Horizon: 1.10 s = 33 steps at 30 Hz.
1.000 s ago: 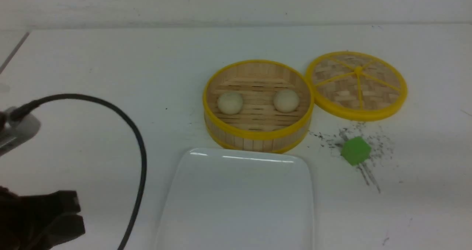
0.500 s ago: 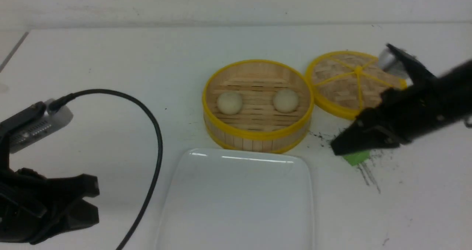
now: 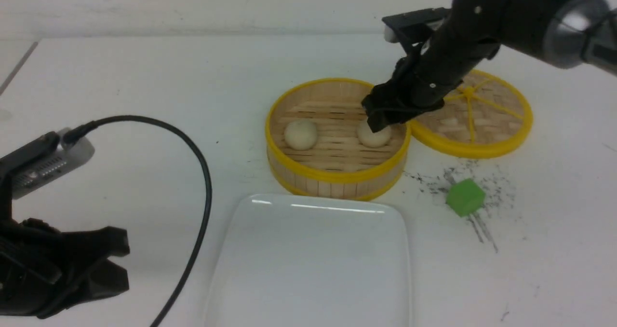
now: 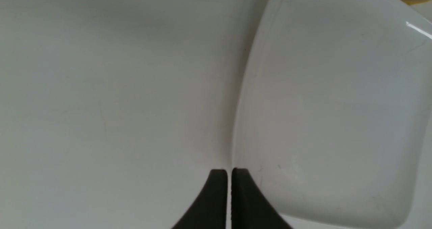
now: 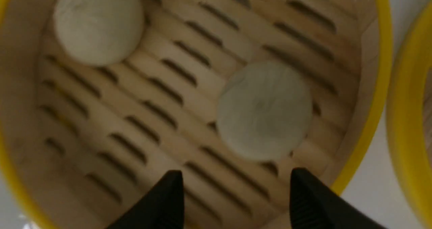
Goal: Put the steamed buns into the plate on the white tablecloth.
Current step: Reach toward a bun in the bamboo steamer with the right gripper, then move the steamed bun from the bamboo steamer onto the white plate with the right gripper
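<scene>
Looks like a lab bench (smudged white tablecloth (image 3: 120, 76), plain wall (image 3: 193, 4)).

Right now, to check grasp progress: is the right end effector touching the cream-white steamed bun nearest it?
Apart. In the right wrist view the open right end effector sits short of the cream-white steamed bun, bamboo slats showing between.

The whole scene is taken in by the front view from the robot's own side, high and central, facing forward and down over the white tablecloth (image 3: 144, 66). The left wrist view is held close and low over one edge of the plate (image 4: 337, 104), where rim and cloth meet. The right wrist view is aimed steeply down, very near, into the steamer basket (image 5: 383, 70) holding both steamed buns (image 5: 265, 110). Plate and basket are shared with the front view
</scene>
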Each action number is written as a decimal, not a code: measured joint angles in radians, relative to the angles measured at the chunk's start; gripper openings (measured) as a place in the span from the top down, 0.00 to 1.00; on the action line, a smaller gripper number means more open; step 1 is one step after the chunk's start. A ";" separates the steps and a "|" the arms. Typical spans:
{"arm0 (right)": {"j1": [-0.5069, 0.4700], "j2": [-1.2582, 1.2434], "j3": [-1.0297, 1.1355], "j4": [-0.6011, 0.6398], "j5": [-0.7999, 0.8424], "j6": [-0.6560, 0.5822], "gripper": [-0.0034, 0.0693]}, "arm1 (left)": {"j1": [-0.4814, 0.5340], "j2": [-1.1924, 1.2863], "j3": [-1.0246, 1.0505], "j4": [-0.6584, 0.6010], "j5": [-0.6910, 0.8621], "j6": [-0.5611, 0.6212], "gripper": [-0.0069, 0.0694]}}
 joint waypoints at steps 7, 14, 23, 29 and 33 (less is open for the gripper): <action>0.002 0.112 -0.040 -0.028 -0.057 0.010 0.44 | 0.000 0.000 0.000 0.001 -0.001 0.000 0.83; 0.002 0.075 -0.042 -0.033 -0.022 0.011 0.88 | 0.000 0.000 0.000 0.003 -0.001 0.000 0.82; 0.002 -0.251 -0.039 0.026 0.334 0.022 0.92 | 0.000 0.001 0.000 0.004 -0.001 0.000 0.80; 0.062 -0.469 0.137 0.081 0.386 0.080 0.91 | 0.000 0.000 0.000 0.008 -0.001 0.000 0.79; 0.186 -0.509 0.373 0.086 0.326 0.084 0.88 | 0.000 0.001 0.000 0.009 -0.005 0.000 0.79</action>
